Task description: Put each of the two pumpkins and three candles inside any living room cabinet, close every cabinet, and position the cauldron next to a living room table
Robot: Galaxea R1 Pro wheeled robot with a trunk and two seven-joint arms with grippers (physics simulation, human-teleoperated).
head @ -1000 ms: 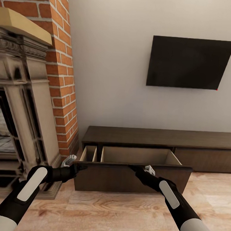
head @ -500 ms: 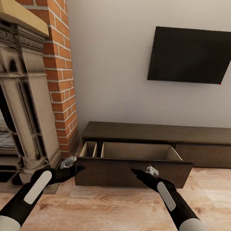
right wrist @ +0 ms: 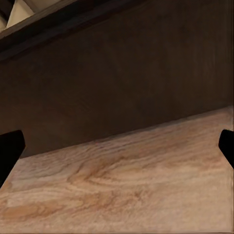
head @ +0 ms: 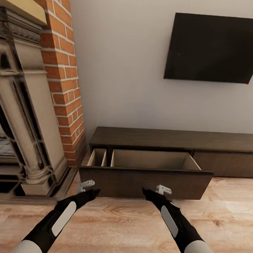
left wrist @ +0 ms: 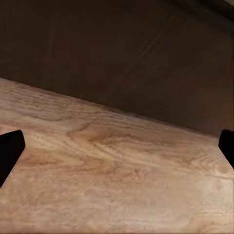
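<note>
Head view puts your left gripper (head: 93,192) just short of the drawer front (head: 145,182), low near its left end, with bare floor (head: 120,231) under the tips. In the left wrist view, your dark fingertips (left wrist: 9,151) sit at opposite edges, spread wide with nothing between them but floorboards and dark wood. Your right gripper (head: 148,192) hangs near the middle of that same front, and its fingertips (right wrist: 9,148) are equally wide apart and hold nothing. The cabinet (head: 170,142) runs along the wall, its left drawer pulled out and showing two pale compartments; nothing is visible inside them. Left of the drawer's corner stands the fireplace surround (head: 32,135) and brick column (head: 63,81), close by. Open floor stretches to your right, and a dark television (head: 217,48) hangs above.
</note>
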